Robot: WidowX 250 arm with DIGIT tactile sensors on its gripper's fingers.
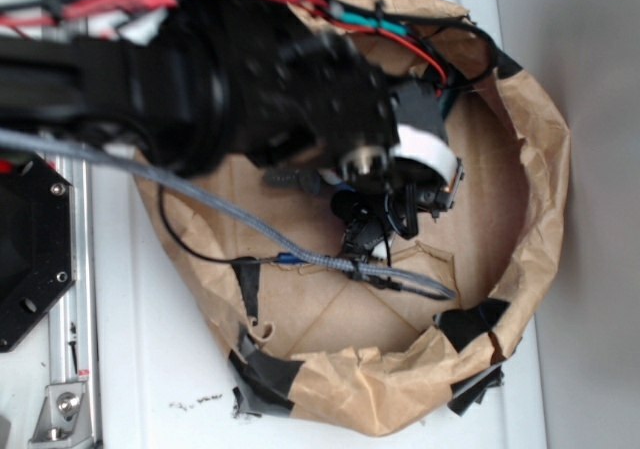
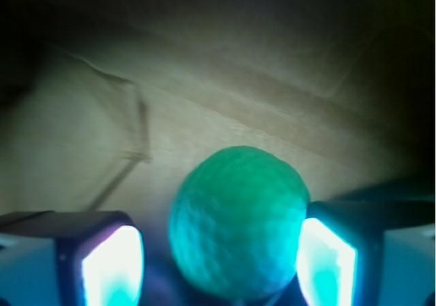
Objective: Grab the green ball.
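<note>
In the wrist view the green ball (image 2: 238, 221), a dimpled mint-green sphere, sits between the two fingers of my gripper (image 2: 218, 258) on the brown paper floor. The right pad (image 2: 324, 265) is at the ball's side. The left pad (image 2: 112, 268) stands off it with a dark gap between. The jaws are open around the ball. In the exterior view my gripper (image 1: 375, 231) reaches down inside a brown paper basin (image 1: 530, 219), and the arm hides the ball there.
The basin has raised crumpled paper walls patched with black tape (image 1: 265, 374). A grey braided cable (image 1: 250, 224) and a thin black wire cross its floor. A metal rail (image 1: 70, 349) and a black base plate (image 1: 30, 249) lie to the left.
</note>
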